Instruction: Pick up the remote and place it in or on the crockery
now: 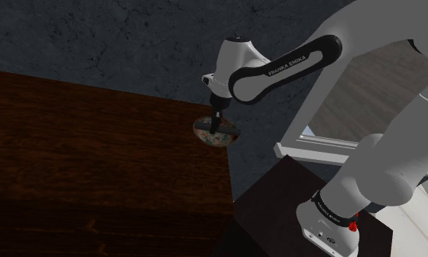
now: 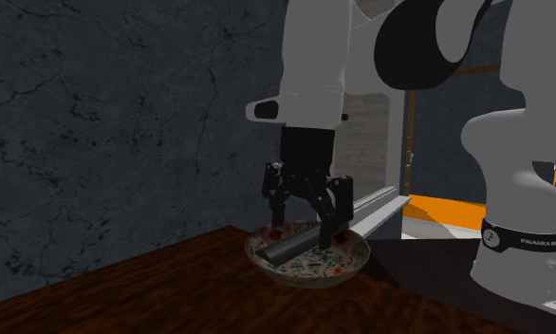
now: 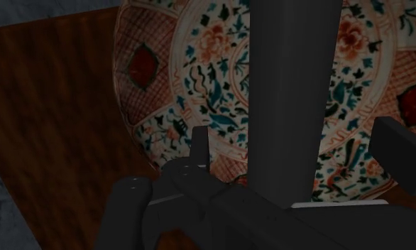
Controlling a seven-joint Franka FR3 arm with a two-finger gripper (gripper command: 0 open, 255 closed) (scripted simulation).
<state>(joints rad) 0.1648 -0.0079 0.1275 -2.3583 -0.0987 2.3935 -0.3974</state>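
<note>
On the dark wooden table (image 1: pixel 96 146), by its right edge in the shoulder view, the white arm (image 1: pixel 278 69) reaches down over the painted bowl (image 2: pixel 347 270). The grey remote (image 2: pixel 290 247) lies inside it. The gripper (image 2: pixel 303 228) has its fingers spread either side, holding nothing, probably to leave it there.

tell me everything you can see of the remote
The remote is a long, plain dark grey bar with no buttons visible. It lies across the inside of the patterned bowl and rests on it, one end near the rim. The open gripper straddles it. Its fingers stand on either side with gaps, so the remote is not held.
</note>
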